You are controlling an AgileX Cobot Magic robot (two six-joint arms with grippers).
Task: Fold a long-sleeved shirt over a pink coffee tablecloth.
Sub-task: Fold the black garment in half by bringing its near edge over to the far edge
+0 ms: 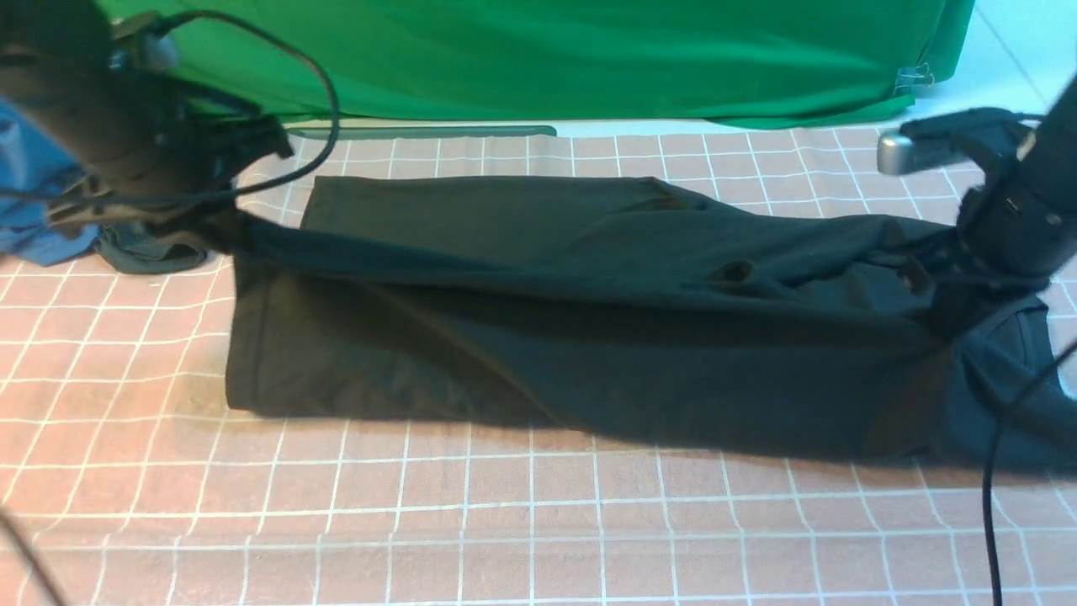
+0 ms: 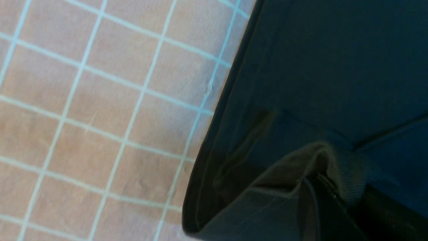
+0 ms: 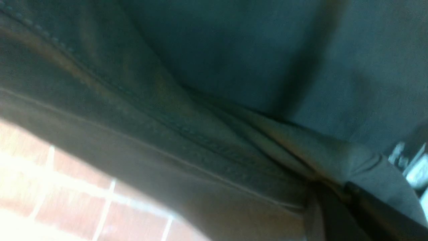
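Note:
The black long-sleeved shirt (image 1: 555, 311) lies across the pink coffee tablecloth (image 1: 505, 522), stretched from left to right. My left gripper (image 1: 225, 225) is shut on the shirt's left end and holds it lifted off the cloth. At the right, my right gripper (image 1: 955, 263) is shut on the other end, also raised. A taut ridge of fabric runs between the two grips, and the near half of the shirt hangs down to the cloth. In the left wrist view a bunched fold of the shirt (image 2: 321, 157) is pinched in the jaws above the tablecloth (image 2: 100, 117). The right wrist view shows seamed shirt fabric (image 3: 200, 134) pinched.
A bright green cloth (image 1: 547, 59) hangs along the back. A small dark garment (image 1: 151, 251) bunched with blue cloth (image 1: 34, 185) lies at the far left behind my left arm. A black cable (image 1: 997, 471) dangles at the right.

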